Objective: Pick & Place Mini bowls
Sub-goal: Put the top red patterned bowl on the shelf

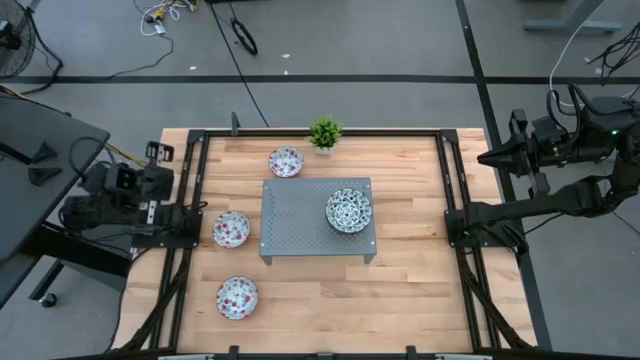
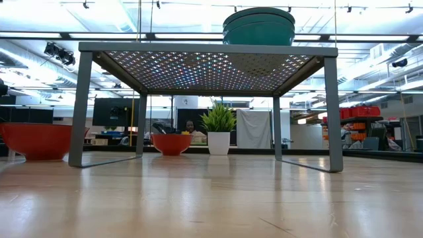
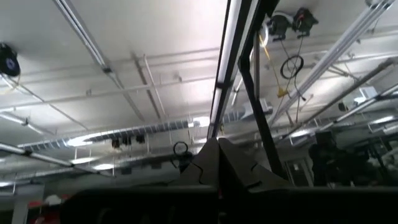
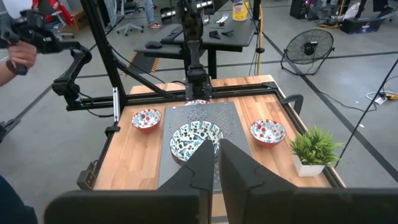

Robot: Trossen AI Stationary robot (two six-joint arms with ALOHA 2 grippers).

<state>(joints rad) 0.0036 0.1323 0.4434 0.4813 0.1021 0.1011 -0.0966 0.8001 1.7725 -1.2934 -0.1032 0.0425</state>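
A stack of blue-green mini bowls (image 1: 348, 210) stands on a grey perforated stand (image 1: 300, 225) at mid-table, and shows as a teal stack (image 2: 259, 26) in the low view. Three red-spotted mini bowls (image 1: 286, 161) (image 1: 231, 228) (image 1: 237, 297) rest on the wooden table, two left of the stand and one behind it. My left arm (image 1: 120, 190) is folded back at the table's left edge. Its gripper (image 3: 219, 163) is shut, holds nothing and points up at the ceiling. My right gripper (image 1: 484, 158) hovers high beyond the right edge, shut and holding nothing (image 4: 217, 155), aimed at the stack (image 4: 196, 138).
A small green potted plant (image 1: 325, 132) stands at the table's far edge. Black frame rails (image 1: 195, 230) (image 1: 455, 215) run along the left and right sides. A person's hand (image 4: 18, 56) shows beyond the table's near side. Bare wood lies near and right of the stand.
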